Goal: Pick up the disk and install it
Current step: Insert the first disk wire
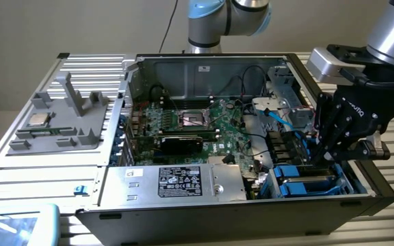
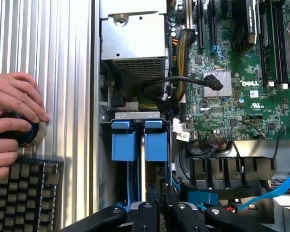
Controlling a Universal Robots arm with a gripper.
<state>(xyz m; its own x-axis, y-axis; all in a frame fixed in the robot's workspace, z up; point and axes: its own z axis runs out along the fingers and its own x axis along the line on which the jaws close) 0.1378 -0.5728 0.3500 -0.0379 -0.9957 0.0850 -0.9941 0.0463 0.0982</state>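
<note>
The disk (image 2: 156, 143) stands on edge in the drive bay at the case's front corner, its bright blue carrier end facing up. A second blue carrier (image 2: 123, 141) sits beside it in the same bay. In the exterior view the blue carriers (image 1: 308, 180) lie in the bay on the exterior view's right. My gripper (image 1: 318, 160) reaches down into that bay right above them. In the wrist view the gripper (image 2: 162, 213) sits in line with the disk's edge, its black fingers (image 2: 147, 212) drawn close together with something thin between them.
The open computer case (image 1: 115, 154) holds the green motherboard (image 1: 204, 125) and a silver box with a black label (image 1: 183, 182). A blue cable (image 1: 279, 117) crosses near the bay. A grey fixture with a small chip (image 1: 39, 120) lies outside. A person's hands (image 2: 12, 104) rest by a keyboard (image 2: 24, 193).
</note>
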